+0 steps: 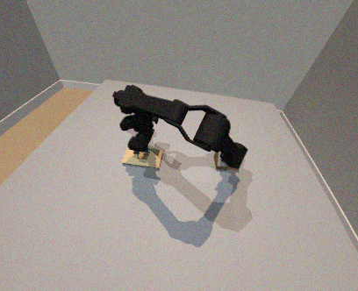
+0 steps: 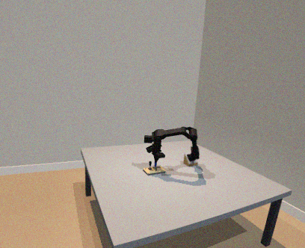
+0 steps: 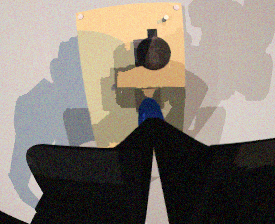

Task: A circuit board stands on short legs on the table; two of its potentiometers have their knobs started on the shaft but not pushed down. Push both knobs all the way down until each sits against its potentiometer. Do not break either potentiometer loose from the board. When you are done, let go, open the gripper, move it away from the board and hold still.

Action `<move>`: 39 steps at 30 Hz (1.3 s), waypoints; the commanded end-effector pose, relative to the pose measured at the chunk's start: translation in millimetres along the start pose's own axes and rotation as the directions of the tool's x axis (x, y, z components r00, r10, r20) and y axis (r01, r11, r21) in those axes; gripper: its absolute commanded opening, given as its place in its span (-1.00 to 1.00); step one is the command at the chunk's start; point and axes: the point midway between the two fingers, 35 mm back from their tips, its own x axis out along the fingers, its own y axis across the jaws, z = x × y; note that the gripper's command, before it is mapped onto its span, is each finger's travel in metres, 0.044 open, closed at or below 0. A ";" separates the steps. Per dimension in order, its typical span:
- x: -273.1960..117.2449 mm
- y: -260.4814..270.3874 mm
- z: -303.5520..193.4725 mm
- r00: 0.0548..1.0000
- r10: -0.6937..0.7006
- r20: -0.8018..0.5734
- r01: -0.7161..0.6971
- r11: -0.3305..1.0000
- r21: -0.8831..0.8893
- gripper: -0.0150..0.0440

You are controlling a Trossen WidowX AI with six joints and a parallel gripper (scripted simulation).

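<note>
The tan circuit board (image 1: pixel 127 161) (image 2: pixel 148 172) (image 3: pixel 95 24) stands on the table below the gripper. A round black knob (image 2: pixel 150 163) (image 3: pixel 154 52) stands on its far half in the wrist view. A blue knob (image 2: pixel 155 164) (image 3: pixel 150 110) stands nearer the fingers. My gripper (image 2: pixel 156 160) (image 3: pixel 152 124) is shut with nothing between its fingers and points down. Its tips are at the blue knob and cover its near part in the wrist view; whether they touch it I cannot tell. The gap under either knob is too small or hidden to judge.
A brown block (image 1: pixel 220 164) (image 2: pixel 186 160) is beside the arm's base. Small pale round spots mark the board's far corners, and a small pale part (image 3: pixel 165 18) is near one of them. The arm arches over the table (image 1: pixel 95 228) (image 2: pixel 174 202), and its shadows cross the board.
</note>
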 end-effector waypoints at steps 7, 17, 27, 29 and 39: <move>3.8 1.3 0.7 1.000 0.004 0.001 -0.004 1.000 0.002 -0.49; 6.2 1.3 0.7 1.000 0.004 0.001 -0.004 1.000 0.002 -0.49; 6.5 1.3 0.7 1.000 0.004 0.001 -0.004 1.000 0.002 -0.49; 7.1 1.3 0.7 1.000 0.004 0.001 -0.004 1.000 0.002 -0.49; 9.1 1.4 0.7 1.000 0.004 0.001 -0.004 1.000 0.002 -0.49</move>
